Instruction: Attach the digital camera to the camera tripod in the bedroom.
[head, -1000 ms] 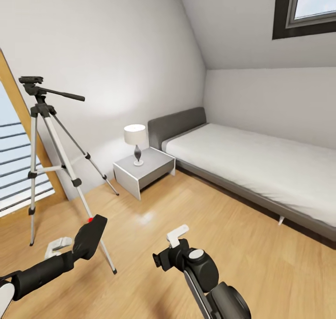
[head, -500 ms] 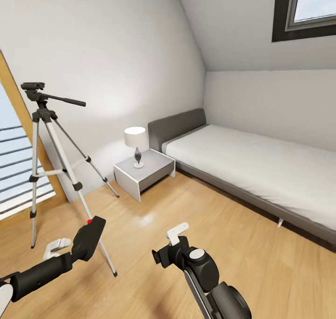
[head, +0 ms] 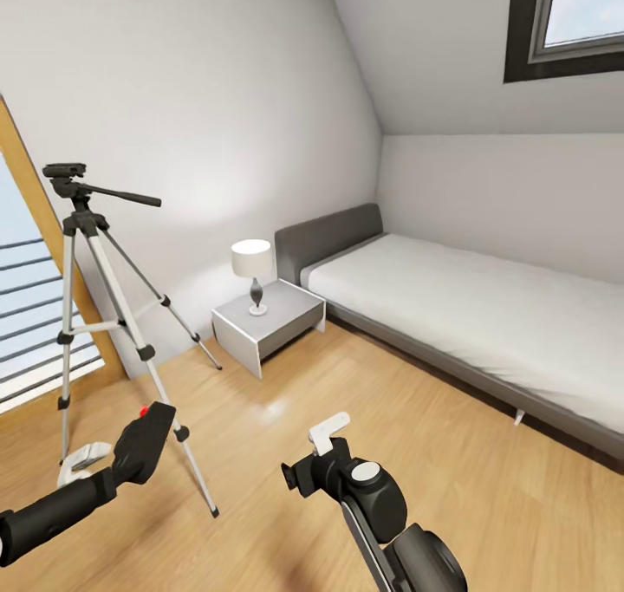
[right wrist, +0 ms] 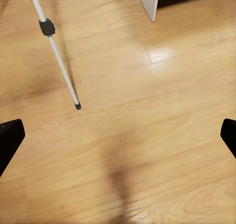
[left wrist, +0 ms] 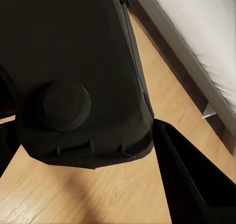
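Note:
The camera tripod [head: 87, 254] stands at the left on the wooden floor, silver legs spread, its black head and pan handle on top with nothing mounted. Low in front of it, my left gripper [head: 108, 466] is shut on the digital camera [head: 143, 445], a black box with its red button facing up. The left wrist view has the camera's dark body [left wrist: 73, 71] up close, with one finger [left wrist: 189, 182] against its side. My right gripper [head: 314, 455] hovers open over bare floor, right of the tripod's near leg [right wrist: 59, 66]; its fingertips [right wrist: 10, 140] are far apart.
A grey bedside table [head: 269, 319] with a white lamp [head: 252, 267] stands against the wall, right of the tripod. The grey-framed bed [head: 485, 315] runs along the right under the sloped ceiling. A wood-framed window with a railing [head: 30, 315] is behind the tripod.
My left arm has carried the digital camera leftward and a little lower in the head view. The whole picture has drifted slightly. The right arm has held still.

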### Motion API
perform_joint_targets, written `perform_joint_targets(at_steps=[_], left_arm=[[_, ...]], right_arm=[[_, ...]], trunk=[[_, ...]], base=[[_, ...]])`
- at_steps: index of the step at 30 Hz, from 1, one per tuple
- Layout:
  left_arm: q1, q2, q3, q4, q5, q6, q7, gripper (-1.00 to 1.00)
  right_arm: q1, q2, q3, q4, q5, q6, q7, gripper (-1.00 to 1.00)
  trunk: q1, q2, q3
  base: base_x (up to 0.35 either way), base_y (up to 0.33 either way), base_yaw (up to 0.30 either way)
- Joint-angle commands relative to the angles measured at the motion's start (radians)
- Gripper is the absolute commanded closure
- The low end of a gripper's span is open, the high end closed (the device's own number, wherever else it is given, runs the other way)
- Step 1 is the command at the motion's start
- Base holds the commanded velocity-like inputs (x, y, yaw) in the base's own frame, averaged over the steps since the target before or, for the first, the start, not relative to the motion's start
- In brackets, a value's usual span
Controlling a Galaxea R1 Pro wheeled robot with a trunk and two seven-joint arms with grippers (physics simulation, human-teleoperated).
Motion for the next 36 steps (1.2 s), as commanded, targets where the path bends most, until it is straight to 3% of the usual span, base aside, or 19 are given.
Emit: perform_joint_targets(at_steps=[1,8,21,27,32,36], left_arm=[[-0.001,0.000,0.002,0.000,0.003,0.006,-0.003,1.00],[0.002,-0.004,0.058,0.002,0.005,0.007,-0.008,1.00],[0.006,-0.005,0.077,-0.001,0.008,0.007,-0.004,1.00],[0.037,-0.004,0.101,-0.079,0.017,0.014,-0.020,1.00],[0.061,-0.001,0.128,-0.119,0.031,0.023,-0.096,1.00],[0.055,0.005,0.169,-0.131,0.039,0.050,-0.183,1.00]], right_arm=[[-0.001,0.000,0.000,-0.001,0.005,0.005,0.005,-1.00],[0.000,0.000,0.000,-0.002,0.005,0.005,0.005,-1.00],[0.005,0.000,0.000,-0.020,0.006,0.004,0.005,-1.00],[0.006,0.000,0.000,-0.028,0.006,0.005,0.004,-1.00],[0.009,-0.001,0.001,-0.076,0.006,0.026,0.005,-1.00],[0.002,0.003,-0.003,-0.097,0.006,0.079,0.005,-1.00]], trunk=[[-0.004,0.007,0.002],[-0.031,0.056,0.024],[-0.081,0.147,0.065],[-0.104,0.189,0.084],[-0.123,0.224,0.099],[-0.138,0.252,0.112]], base=[[0.000,0.000,0.000],[0.000,0.000,0.000],[0.000,0.000,0.000],[0.000,0.000,0.000],[0.000,0.000,0.000],[0.000,0.000,0.000]])
